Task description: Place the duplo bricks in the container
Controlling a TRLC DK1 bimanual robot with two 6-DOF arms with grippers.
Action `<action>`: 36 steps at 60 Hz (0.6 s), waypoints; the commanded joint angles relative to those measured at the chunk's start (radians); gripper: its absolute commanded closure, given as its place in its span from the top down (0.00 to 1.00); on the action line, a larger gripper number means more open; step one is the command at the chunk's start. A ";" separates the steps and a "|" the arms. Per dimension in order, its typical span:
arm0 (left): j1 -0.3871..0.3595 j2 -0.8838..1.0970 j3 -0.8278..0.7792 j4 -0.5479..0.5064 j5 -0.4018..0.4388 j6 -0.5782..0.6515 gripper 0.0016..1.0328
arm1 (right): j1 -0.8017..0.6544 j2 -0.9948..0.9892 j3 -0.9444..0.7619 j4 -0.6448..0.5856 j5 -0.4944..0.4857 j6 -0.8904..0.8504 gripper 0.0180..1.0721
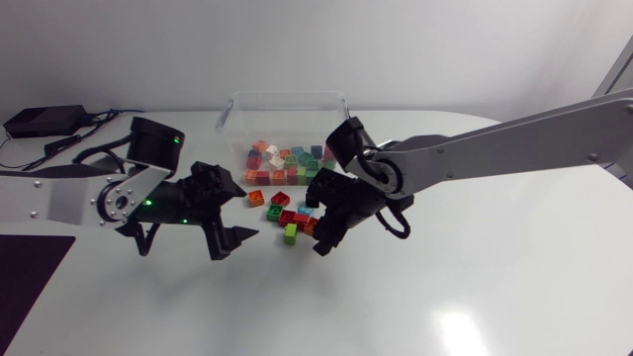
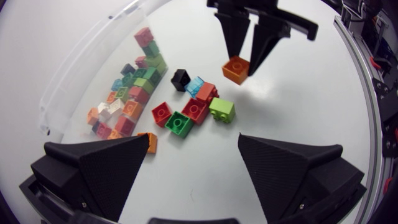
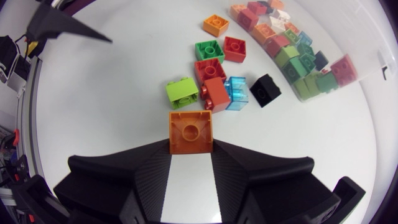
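My right gripper (image 3: 191,148) is shut on an orange duplo brick (image 3: 191,132), pinched at the fingertips just beside a loose cluster of bricks. The left wrist view shows this brick (image 2: 237,69) held between the right fingers (image 2: 233,37), close over the table. In the cluster lie a lime brick (image 3: 182,92), a light blue one (image 3: 236,92), a black one (image 3: 265,89), and green and red ones. The clear container (image 1: 287,102) behind holds several bricks. My left gripper (image 1: 237,213) is open and holds nothing, left of the cluster.
A small orange brick (image 2: 149,142) lies by my left gripper's finger, apart from the cluster. A black box with cables (image 1: 45,121) sits at the far left corner. A dark mat (image 1: 30,267) covers the front left of the table.
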 commanded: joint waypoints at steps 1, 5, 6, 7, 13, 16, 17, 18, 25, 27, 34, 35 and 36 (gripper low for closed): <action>-0.034 0.070 -0.025 0.040 0.011 0.049 0.96 | -0.014 -0.074 -0.041 -0.020 -0.009 -0.022 0.30; -0.059 0.122 -0.014 0.071 0.012 0.078 0.96 | -0.028 -0.125 -0.054 -0.034 -0.012 -0.027 0.30; -0.060 0.133 -0.008 0.074 0.012 0.080 0.96 | -0.031 -0.134 -0.056 -0.036 -0.015 -0.027 0.30; -0.063 0.142 -0.002 0.075 0.014 0.081 0.96 | -0.034 -0.147 -0.057 -0.043 -0.018 -0.028 0.30; -0.088 0.188 0.031 0.083 0.024 0.097 0.96 | -0.054 -0.206 -0.068 -0.062 -0.030 -0.030 0.30; -0.100 0.202 0.038 0.092 0.029 0.101 0.96 | -0.061 -0.226 -0.073 -0.071 -0.038 -0.031 0.30; -0.106 0.208 0.041 0.097 0.032 0.101 0.96 | -0.066 -0.236 -0.074 -0.073 -0.038 -0.031 0.30; -0.109 0.211 0.044 0.097 0.034 0.103 0.96 | -0.068 -0.242 -0.077 -0.073 -0.040 -0.033 0.30; -0.147 0.238 0.074 0.114 0.049 0.115 0.95 | -0.092 -0.280 -0.096 -0.082 -0.052 -0.041 0.30; -0.152 0.247 0.086 0.114 0.049 0.115 0.95 | -0.098 -0.288 -0.100 -0.083 -0.058 -0.041 0.30; -0.161 0.308 0.164 0.063 0.064 0.118 0.93 | -0.114 -0.314 -0.113 -0.083 -0.075 -0.042 0.30; -0.161 0.314 0.172 0.055 0.064 0.121 0.93 | -0.115 -0.315 -0.114 -0.083 -0.077 -0.044 0.30; -0.161 0.319 0.178 0.051 0.064 0.124 0.93 | -0.115 -0.317 -0.116 -0.083 -0.077 -0.044 0.30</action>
